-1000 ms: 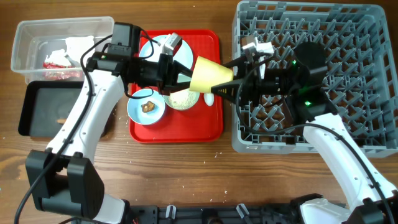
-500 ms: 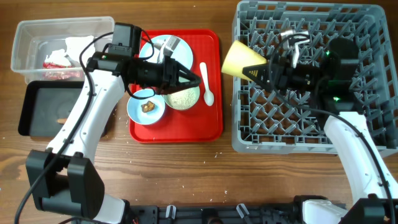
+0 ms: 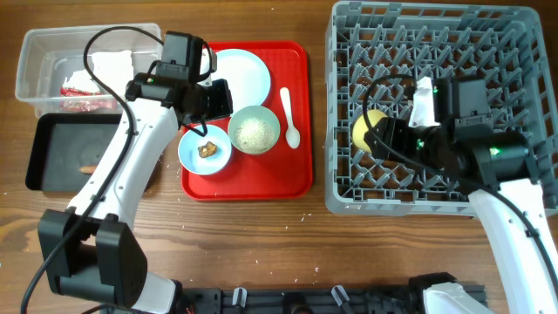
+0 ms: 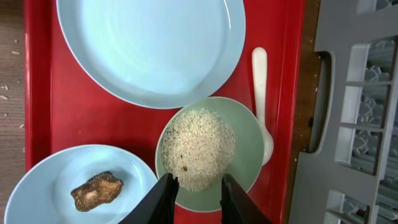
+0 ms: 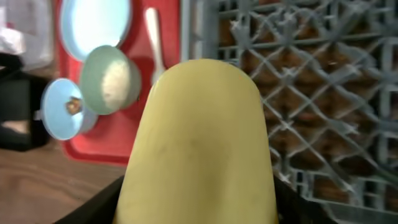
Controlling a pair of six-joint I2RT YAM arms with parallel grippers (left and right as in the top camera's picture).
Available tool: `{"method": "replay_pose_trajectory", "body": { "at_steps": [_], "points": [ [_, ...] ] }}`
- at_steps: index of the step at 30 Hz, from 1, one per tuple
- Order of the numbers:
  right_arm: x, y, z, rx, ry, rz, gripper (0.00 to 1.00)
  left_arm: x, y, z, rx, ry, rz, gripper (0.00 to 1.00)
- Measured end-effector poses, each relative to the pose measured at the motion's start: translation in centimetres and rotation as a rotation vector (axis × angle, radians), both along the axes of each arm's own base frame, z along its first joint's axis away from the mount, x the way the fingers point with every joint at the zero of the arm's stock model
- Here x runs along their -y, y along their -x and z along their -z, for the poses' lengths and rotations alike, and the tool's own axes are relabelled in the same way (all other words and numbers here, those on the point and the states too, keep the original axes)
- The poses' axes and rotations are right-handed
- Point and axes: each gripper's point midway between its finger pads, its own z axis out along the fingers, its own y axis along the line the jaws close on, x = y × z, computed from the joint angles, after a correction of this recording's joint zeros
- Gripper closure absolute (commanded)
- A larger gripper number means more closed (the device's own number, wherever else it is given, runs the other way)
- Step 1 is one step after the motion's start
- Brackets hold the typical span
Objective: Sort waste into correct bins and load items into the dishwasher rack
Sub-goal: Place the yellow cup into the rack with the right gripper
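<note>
Right gripper (image 3: 390, 139) clasps small yellow cup (image 5: 202, 143) at 9 o'clock in dishwasher rack (image 3: 488, 35); likely light, rigid, slick, so hold its wall. Left gripper (image 4: 196, 185) narrow, empty.

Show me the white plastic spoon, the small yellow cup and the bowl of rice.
white plastic spoon (image 3: 289, 115), overhead view, on its handle.
small yellow cup (image 3: 365, 131), overhead view, on its visible side.
pale round bowl of rice (image 4: 249, 148), left wrist view, on its bare inner wall.

Overhead: we record bright, even light, soft shadows on the tabletop (image 3: 261, 235), sharp focus. Left wrist: crisp, faint sheen on the plate (image 4: 149, 50). Right wrist: we note blur throughout, the cup (image 5: 202, 143) softest.
</note>
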Motion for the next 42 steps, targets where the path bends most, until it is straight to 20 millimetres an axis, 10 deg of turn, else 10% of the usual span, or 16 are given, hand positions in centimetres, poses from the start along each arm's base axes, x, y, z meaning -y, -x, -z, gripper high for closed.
{"method": "replay_pose_trajectory", "body": {
  "at_steps": [5,15,21,25,37,39,42],
  "points": [
    [1.8,3.5,3.5,-0.255,0.112,0.046,0.67,-0.1,-0.1,0.0,0.003,-0.007,-0.003,0.74],
    [2.3,2.6,10.0,-0.517,0.204,0.045,0.66,-0.1,-0.1,0.0,0.003,-0.007,-0.003,0.74],
    [2.5,2.3,10.6,-0.531,0.215,0.048,0.09,-0.1,-0.1,0.0,0.003,-0.007,-0.003,0.73],
    [2.3,2.0,10.6,-0.515,0.215,0.033,0.0,-0.1,-0.1,0.0,0.003,-0.007,-0.003,0.72],
    [0.8,-6.5,-0.2,-0.1,0.166,-0.018,0.01,2.9,1.4,0.3,0.002,-0.051,0.101,0.28],
    [0.8,-6.7,-0.2,-0.092,0.165,-0.018,0.01,4.9,3.4,1.6,-0.024,-0.11,0.179,0.36],
    [0.8,-6.9,-0.3,-0.084,0.164,-0.018,0.01,2.7,6.8,5.1,-0.162,-0.198,0.184,0.39]
  ]
}}
